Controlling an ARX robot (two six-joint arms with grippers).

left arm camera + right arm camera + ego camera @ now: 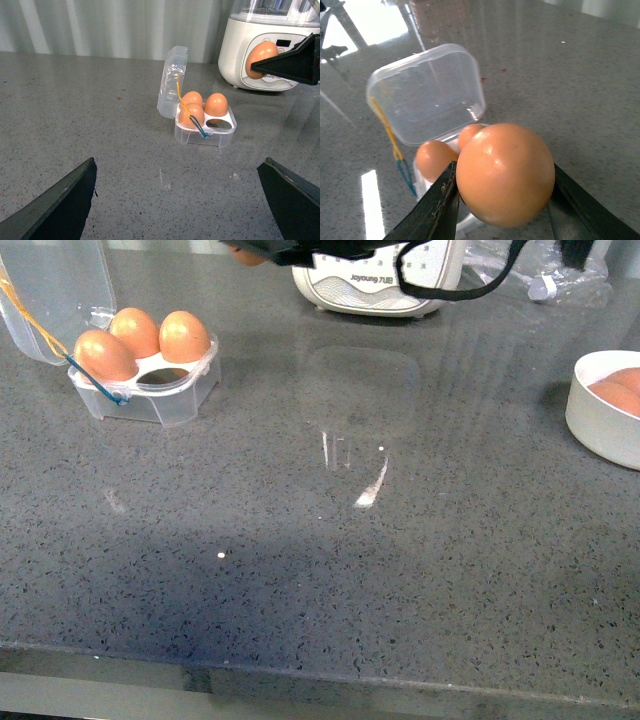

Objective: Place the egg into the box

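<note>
Three eggs [135, 332] sit in the open box [170, 405] on the bench [400, 540], and one cell is free. My right hand [504, 205] pinches the egg [505, 172] in the air, apart from the box. My left hand [175, 200] is spread wide.

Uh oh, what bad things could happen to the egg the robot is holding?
The smooth brown egg is pinched only by two black fingers; it might slip and crack on the grey speckled counter. The clear plastic egg box has one empty cell beside three eggs, so a bad aim could bump them.
</note>
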